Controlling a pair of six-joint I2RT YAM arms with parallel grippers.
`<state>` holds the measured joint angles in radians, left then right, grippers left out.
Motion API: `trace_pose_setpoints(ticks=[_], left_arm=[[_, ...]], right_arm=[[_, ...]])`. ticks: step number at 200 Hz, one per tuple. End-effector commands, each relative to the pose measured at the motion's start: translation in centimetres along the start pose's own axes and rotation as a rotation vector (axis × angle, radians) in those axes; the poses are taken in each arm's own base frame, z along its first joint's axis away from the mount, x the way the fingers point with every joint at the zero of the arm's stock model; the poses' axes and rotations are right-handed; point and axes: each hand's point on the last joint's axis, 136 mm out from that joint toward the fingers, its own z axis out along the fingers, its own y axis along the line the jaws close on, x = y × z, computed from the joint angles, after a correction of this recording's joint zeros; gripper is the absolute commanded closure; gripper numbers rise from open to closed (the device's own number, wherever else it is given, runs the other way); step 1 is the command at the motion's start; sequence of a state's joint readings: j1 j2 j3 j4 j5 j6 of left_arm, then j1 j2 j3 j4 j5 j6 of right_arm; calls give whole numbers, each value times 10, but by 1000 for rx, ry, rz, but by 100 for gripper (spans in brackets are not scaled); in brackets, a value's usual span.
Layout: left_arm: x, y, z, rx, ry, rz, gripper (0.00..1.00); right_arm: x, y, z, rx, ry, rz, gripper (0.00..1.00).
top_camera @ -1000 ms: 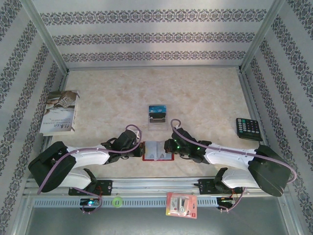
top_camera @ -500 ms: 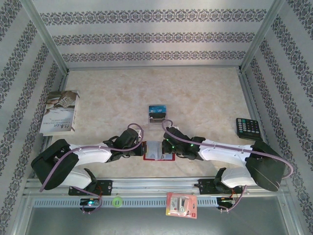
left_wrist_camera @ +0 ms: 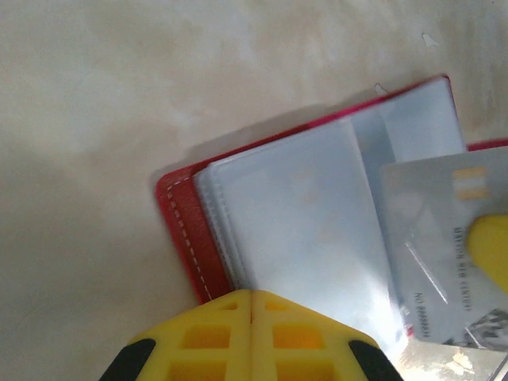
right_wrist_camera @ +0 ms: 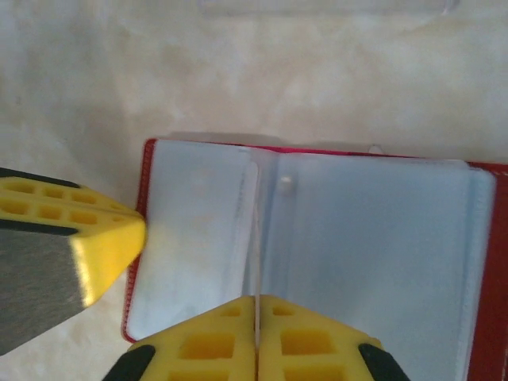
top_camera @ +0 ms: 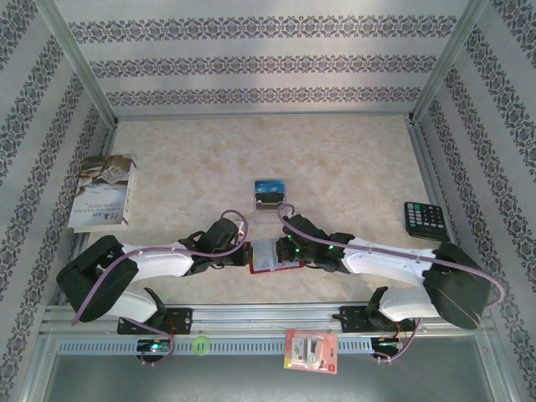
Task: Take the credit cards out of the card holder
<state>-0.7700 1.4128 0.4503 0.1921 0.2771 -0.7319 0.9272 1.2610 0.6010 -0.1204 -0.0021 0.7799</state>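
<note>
The red card holder [top_camera: 271, 256] lies open near the table's front edge, its pale blue pockets [left_wrist_camera: 302, 222] facing up. My left gripper [left_wrist_camera: 252, 295] is shut, its tips pressing on the holder's left side by the red stitched border [left_wrist_camera: 184, 230]. My right gripper [right_wrist_camera: 255, 300] is shut on a grey credit card [left_wrist_camera: 432, 238], which the right wrist view shows edge-on as a thin pale line [right_wrist_camera: 257, 238] over the holder's fold. From above, the left gripper [top_camera: 244, 251] and right gripper [top_camera: 287, 249] flank the holder. A blue card [top_camera: 270, 186] stands in a clear stand further back.
A black calculator [top_camera: 425, 219] lies at the right and a book [top_camera: 102, 189] at the left. A red-and-white blister pack [top_camera: 311, 350] and a green ring [top_camera: 199, 344] sit on the front rail. Patterned walls enclose the table.
The right gripper has moved left over the holder, and the holder now sits slightly skewed. The left gripper has edged closer to the holder's left side.
</note>
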Motion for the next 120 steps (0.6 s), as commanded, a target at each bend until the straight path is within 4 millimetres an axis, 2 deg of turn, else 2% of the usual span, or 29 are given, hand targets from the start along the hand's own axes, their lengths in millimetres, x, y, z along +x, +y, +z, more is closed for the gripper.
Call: trace_pose_setpoints(ticks=[1,23,41,70,100,120], left_arm=[[1,5,-2,-25,25,20,91],[-7,-4,-9,-4,12,40,85],[-15,-10,-18,9,-1,47,78],[-26,-18,-41,38,-52,46,55],[-36,-22,-71,48,-120,52,33],[-37,-22,-89,55,-151,51,22]], right_arm=[[-12,14,-23,-79,-41,-201,100],[-15,32,-41,-184,-25,-355,100],[-23,36,-52,-207,-38,-426,100],[-57,32,-62,-108,-118,-552,100],[-90,32,-59,-37,-114,-688,100],[-99,32,-50,-18,-48,-798,100]])
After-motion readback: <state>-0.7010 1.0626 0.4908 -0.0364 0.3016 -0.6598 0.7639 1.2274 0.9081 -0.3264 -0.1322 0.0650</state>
